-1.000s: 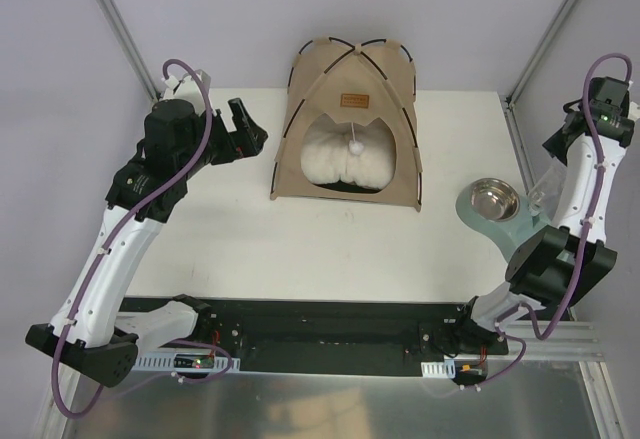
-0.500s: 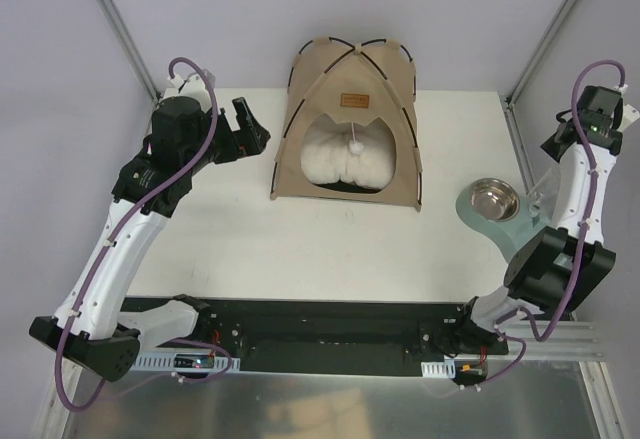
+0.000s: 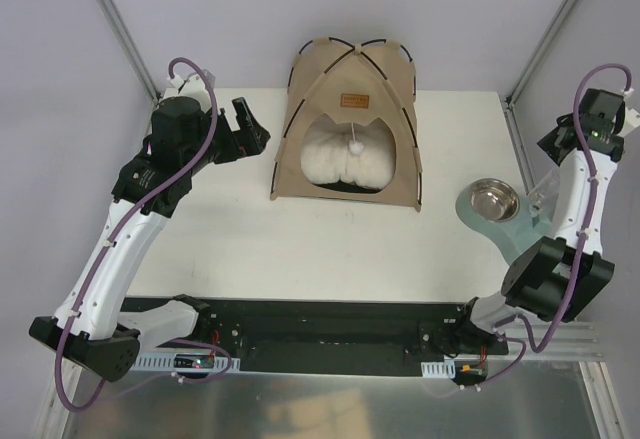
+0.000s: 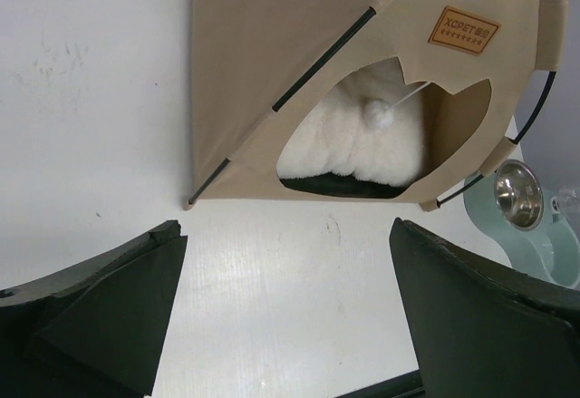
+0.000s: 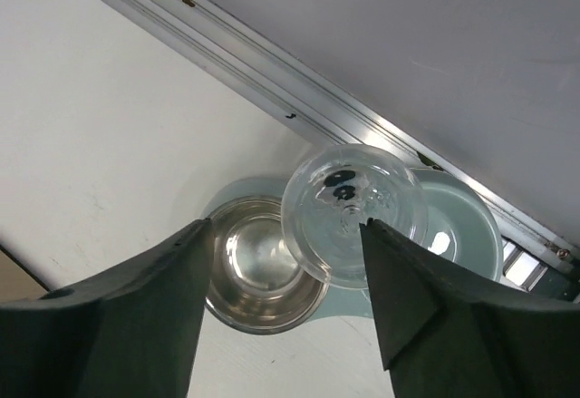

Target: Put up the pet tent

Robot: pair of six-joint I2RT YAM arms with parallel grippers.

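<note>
I see the pet tent (image 3: pixel 345 109) standing upright at the middle of the table's (image 3: pixel 300 249) far edge, with a white pillow (image 3: pixel 345 159) inside. My left gripper (image 3: pixel 252 131) is just left of it, jaws fully apart and holding nothing. My right gripper (image 5: pixel 285 226) hangs above the bowl (image 3: pixel 493 200) at the right edge, jaws apart, touching nothing.

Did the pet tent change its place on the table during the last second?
No. The pet tent stands where it stood: its front corners keep the same place against the far edge of the table and against the steel bowl.
</note>
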